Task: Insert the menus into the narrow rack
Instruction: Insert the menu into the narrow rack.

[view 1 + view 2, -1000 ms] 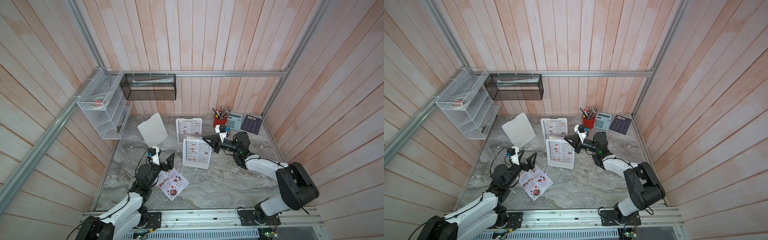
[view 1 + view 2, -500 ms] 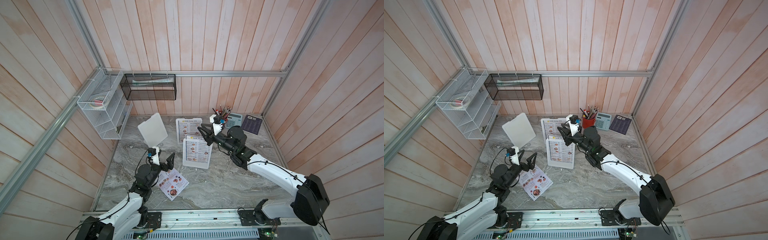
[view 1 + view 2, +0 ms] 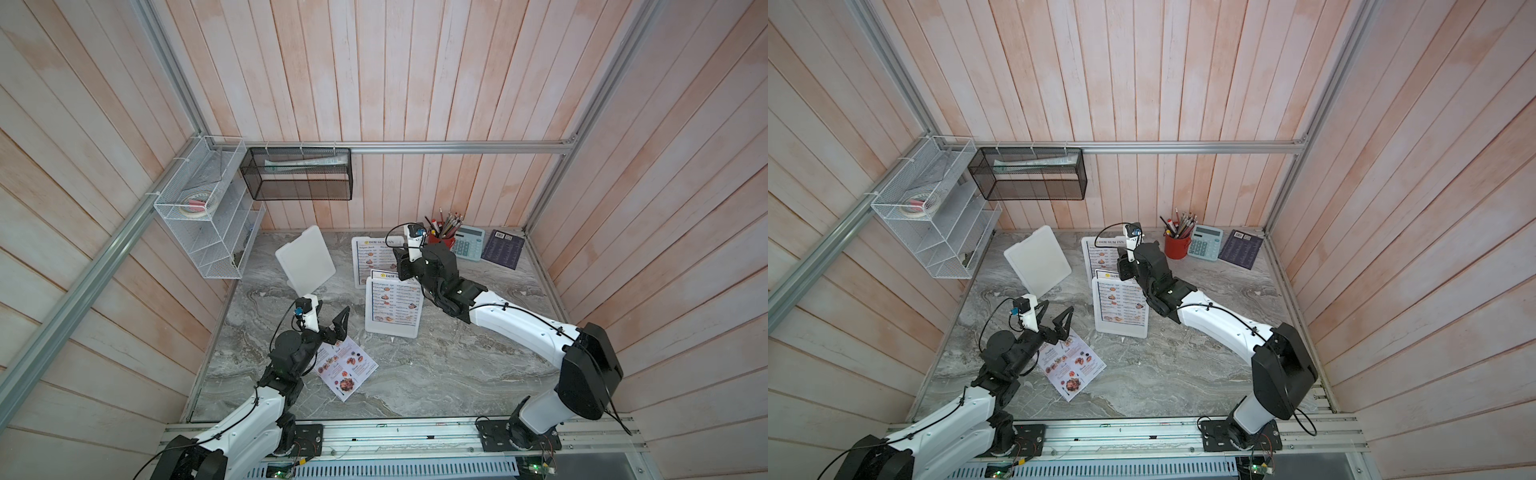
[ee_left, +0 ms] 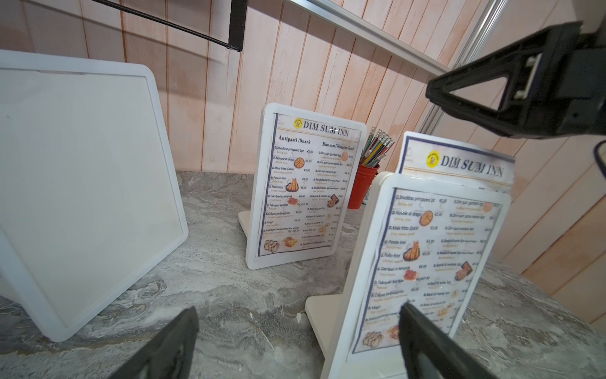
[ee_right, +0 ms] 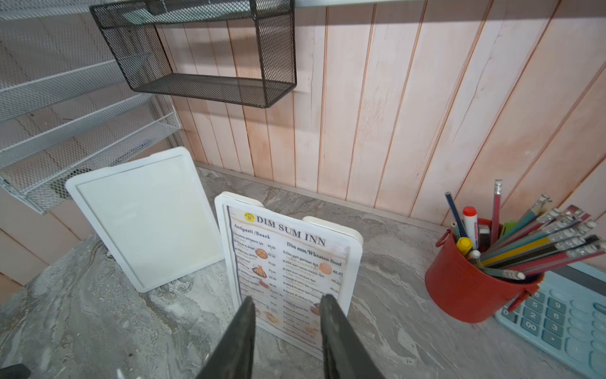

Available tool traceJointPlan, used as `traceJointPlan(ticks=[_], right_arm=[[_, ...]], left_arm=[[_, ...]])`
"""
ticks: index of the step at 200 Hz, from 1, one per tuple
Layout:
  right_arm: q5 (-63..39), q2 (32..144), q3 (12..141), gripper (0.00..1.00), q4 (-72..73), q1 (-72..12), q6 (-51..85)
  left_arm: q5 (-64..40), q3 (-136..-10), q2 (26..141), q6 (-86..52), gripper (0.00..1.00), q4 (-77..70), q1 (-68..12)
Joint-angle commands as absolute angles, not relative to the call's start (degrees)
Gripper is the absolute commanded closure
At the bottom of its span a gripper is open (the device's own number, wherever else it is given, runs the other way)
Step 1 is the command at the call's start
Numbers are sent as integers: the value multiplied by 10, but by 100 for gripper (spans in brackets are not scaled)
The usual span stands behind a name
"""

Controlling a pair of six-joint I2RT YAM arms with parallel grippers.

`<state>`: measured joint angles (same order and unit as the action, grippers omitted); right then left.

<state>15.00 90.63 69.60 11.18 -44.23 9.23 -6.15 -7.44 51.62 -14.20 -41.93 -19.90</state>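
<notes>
Evidently half-seated, one DIM SUM INN menu [image 3: 390, 275] juts from the holder [image 3: 390, 331] at the middle of the table [image 3: 457, 374], so the right end effector [image 5: 287, 298] hangs in front of the far menu stand, jaws apart and empty, likely to press the jutting menu down; the left end effector [image 3: 331, 311], wide open, hovers over the colourful menu [image 3: 347, 368] lying flat toward the front-left corner.

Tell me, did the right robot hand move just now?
Yes. The right gripper moved back toward the wall, from the near menu stand's top corner to in front of the far menu stand.

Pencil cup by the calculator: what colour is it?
The pencil cup is red, clearest in the right wrist view.
</notes>
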Motion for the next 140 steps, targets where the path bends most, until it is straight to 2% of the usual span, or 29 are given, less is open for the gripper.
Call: traceJointPlan(ticks=[1, 81, 140], right_arm=[[181, 919, 715, 65, 91, -446, 105], [174, 935, 680, 65, 121, -446, 137], [184, 928, 701, 65, 113, -445, 130]], left_arm=[[-62, -69, 510, -138, 3, -428, -201], [-64, -68, 510, -137, 3, -432, -202], [-64, -67, 509, -137, 3, -431, -204]])
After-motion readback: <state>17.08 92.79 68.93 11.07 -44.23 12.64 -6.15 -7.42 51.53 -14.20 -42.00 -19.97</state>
